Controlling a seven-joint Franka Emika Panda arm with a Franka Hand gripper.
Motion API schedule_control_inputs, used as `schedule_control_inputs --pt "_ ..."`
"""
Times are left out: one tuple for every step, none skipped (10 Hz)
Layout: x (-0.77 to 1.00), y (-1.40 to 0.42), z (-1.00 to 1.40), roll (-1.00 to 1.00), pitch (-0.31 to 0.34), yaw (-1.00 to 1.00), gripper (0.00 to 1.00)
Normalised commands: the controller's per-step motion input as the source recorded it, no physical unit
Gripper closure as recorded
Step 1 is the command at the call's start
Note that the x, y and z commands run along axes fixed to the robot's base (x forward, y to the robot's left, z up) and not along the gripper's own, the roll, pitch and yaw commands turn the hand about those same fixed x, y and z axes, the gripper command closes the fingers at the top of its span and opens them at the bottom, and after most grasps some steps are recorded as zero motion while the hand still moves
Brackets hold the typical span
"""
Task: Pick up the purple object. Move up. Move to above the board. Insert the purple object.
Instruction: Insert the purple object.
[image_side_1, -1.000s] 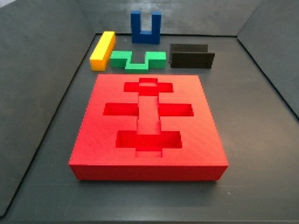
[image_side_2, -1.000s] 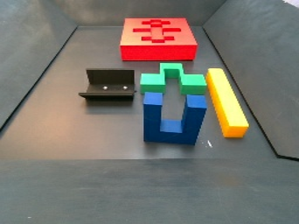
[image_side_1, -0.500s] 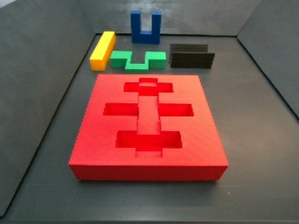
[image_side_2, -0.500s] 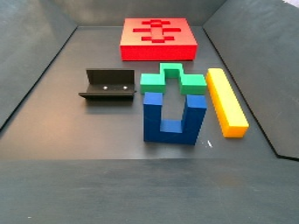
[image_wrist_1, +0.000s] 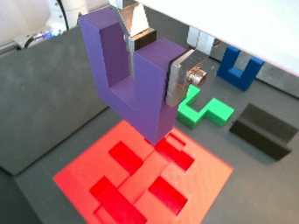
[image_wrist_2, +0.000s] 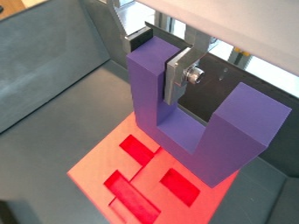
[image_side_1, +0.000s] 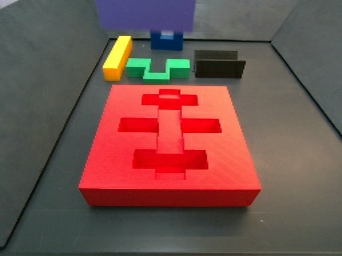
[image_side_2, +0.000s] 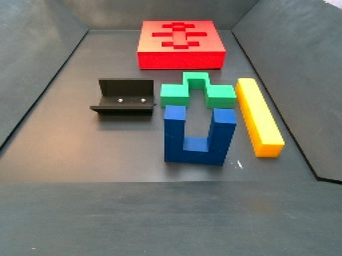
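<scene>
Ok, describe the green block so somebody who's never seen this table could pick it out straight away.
Start at the big red board and look past its far end in a side view, where a row of small pieces lies. The green block is the middle one, between the yellow bar and the dark fixture. It alone is green, notched on top; the claw holds the purple object above the board.

Blue U-block (image_side_2: 201, 135), green block (image_side_2: 197, 93), yellow bar (image_side_2: 259, 115), fixture (image_side_2: 122, 98).

End effector (image_wrist_2: 176, 83) raised, silver fingers (image_wrist_2: 184, 74) clamped on purple object (image_wrist_2: 222, 122)
</scene>
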Motion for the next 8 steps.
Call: schedule_control_inputs --pt "0.34 -0.71 -0.42 0.12 0.004 0.10 1.00" --pt "0.39 -0.36 -0.48 -0.05 -0.027 0.30 1.00" --pt "0.14 -0.26 -0.48 -0.18 -0.114 0.30 1.00" --pt "0.14 -0.22 -0.47 -0.18 -0.096 0.31 1.00" --pt "0.07 -0.18 -0.48 -0.14 -0.057 0.21 1.00" --pt "0.00 -0.19 -0.47 -0.06 -0.051 0.10 1.00" --pt "0.00 -0.34 -0.49 0.00 -0.044 0.04 1.00" --pt "0.00 -0.39 -0.55 0.11 -0.007 0.05 1.00"
